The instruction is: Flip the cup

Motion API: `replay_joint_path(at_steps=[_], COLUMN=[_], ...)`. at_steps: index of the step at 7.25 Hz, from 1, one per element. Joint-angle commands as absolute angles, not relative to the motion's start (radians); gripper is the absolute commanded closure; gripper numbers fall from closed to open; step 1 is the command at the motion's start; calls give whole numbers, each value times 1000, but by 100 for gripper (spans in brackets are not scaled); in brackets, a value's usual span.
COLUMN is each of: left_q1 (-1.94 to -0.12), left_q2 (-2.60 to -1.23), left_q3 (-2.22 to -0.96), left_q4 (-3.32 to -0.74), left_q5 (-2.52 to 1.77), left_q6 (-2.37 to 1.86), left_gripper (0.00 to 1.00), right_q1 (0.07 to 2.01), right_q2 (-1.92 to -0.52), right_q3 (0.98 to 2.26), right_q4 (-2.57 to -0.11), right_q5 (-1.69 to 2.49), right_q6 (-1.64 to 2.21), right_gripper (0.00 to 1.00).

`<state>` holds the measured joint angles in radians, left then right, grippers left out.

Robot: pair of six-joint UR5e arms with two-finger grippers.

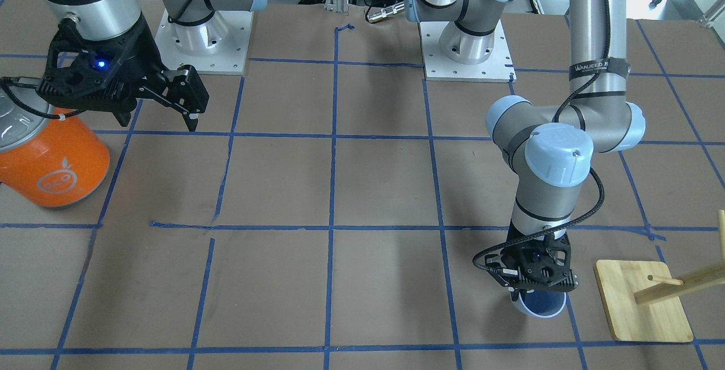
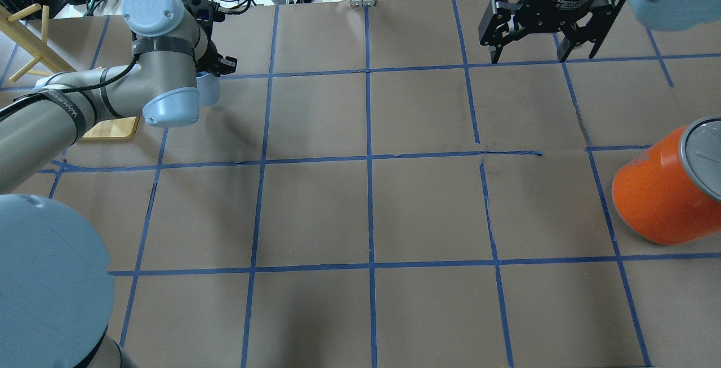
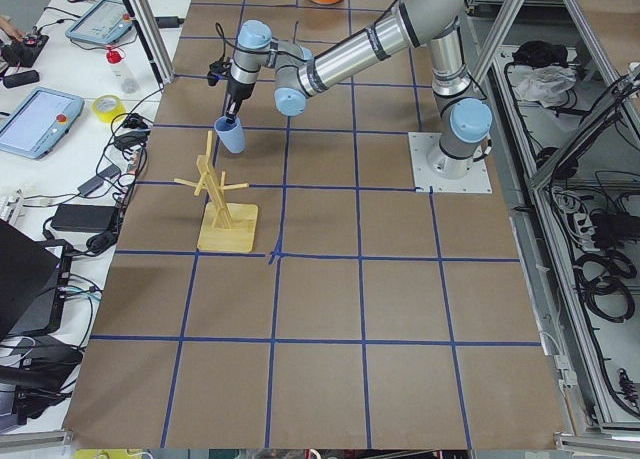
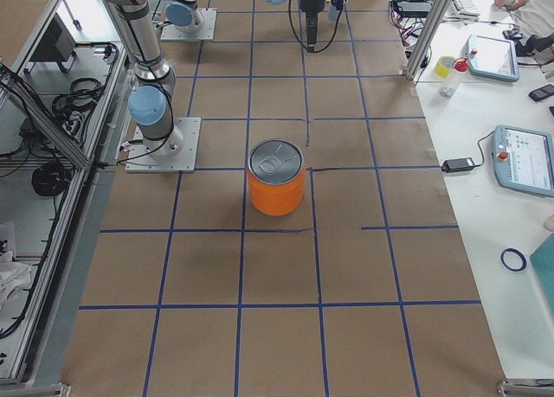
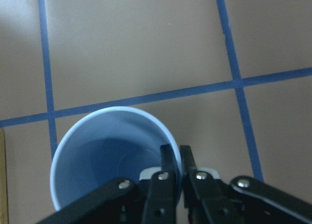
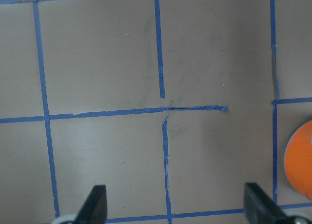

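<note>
The pale blue cup (image 1: 542, 305) stands mouth up at the table's far side, next to the wooden rack. My left gripper (image 1: 538, 288) points down at a tilt and is shut on the cup's rim, one finger inside and one outside, as the left wrist view (image 5: 175, 153) shows over the cup (image 5: 97, 160). The cup also shows in the overhead view (image 2: 207, 89) and the exterior left view (image 3: 231, 137). I cannot tell whether it rests on the table. My right gripper (image 2: 542, 55) is open and empty, held high, and also shows in the front view (image 1: 158, 118).
A large orange can (image 2: 659, 199) with a silver top stands on the robot's right side, also in the front view (image 1: 54, 166). A wooden peg rack (image 1: 640, 302) on a flat base stands just beside the cup. Brown paper with a blue tape grid covers the table.
</note>
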<state>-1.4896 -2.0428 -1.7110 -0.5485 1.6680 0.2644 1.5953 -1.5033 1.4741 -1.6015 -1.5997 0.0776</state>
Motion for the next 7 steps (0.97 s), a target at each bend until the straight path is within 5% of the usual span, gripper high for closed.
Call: replay_joint_path(at_steps=[1,3,7], left_q1=[-1489,-1486,-1496], left_q2=[-2045,-2040,-1878], left_q3=[-1718,-1707,-1672], left_q4=[-537,-557,-916], left_q5=[1671,1666,1672], left_q6=[262,262,252], left_gripper=[100,0,0], right_q1=[1595,1595,1595], right_q2=[-1503,-1503,-1503], right_q3=[1476,1479,1480], right_q4=[-1603,-1597,-1600], right_q5=[-1600,-1600,-1600], right_q6=[75,74,77], right_gripper=[0,0,0])
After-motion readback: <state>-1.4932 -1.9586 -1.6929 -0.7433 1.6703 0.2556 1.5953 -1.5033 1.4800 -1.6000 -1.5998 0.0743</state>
